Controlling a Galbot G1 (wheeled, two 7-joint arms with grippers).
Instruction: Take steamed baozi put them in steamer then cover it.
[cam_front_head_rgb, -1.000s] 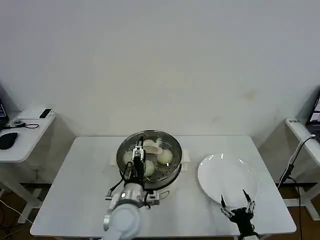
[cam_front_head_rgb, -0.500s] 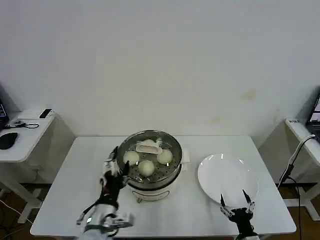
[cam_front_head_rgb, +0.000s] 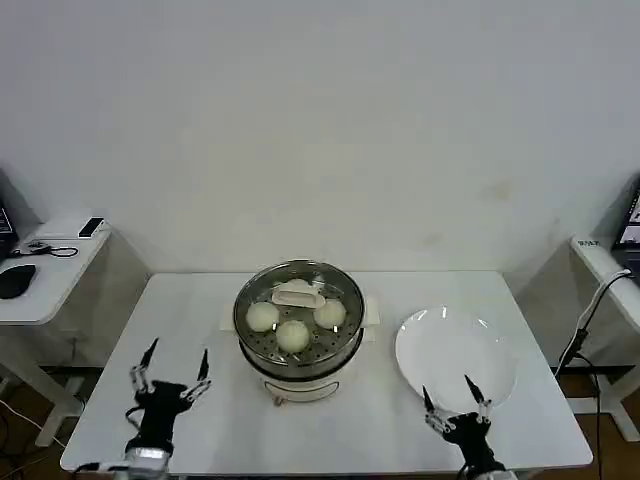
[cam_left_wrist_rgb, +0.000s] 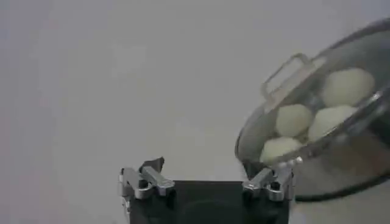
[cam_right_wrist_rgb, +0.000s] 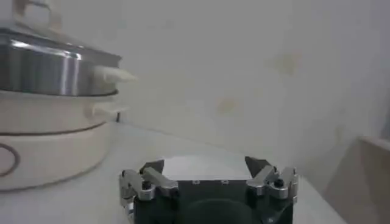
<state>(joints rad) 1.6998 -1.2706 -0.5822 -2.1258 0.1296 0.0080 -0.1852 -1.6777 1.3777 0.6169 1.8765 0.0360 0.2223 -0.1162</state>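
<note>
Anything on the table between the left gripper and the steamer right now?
No. In the head view, the table is bare between the left gripper, jaws open near the front left edge, and the steamer, which has its cover on.

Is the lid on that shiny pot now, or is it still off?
On. The cover sits level on the steamer, its cream handle on top, and the steamed baozi show through the glass. Neither gripper touches it.

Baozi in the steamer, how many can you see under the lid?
4 baozi show in the steamer: left, front, right, back. The cover's handle partly hides the fourth.
</note>
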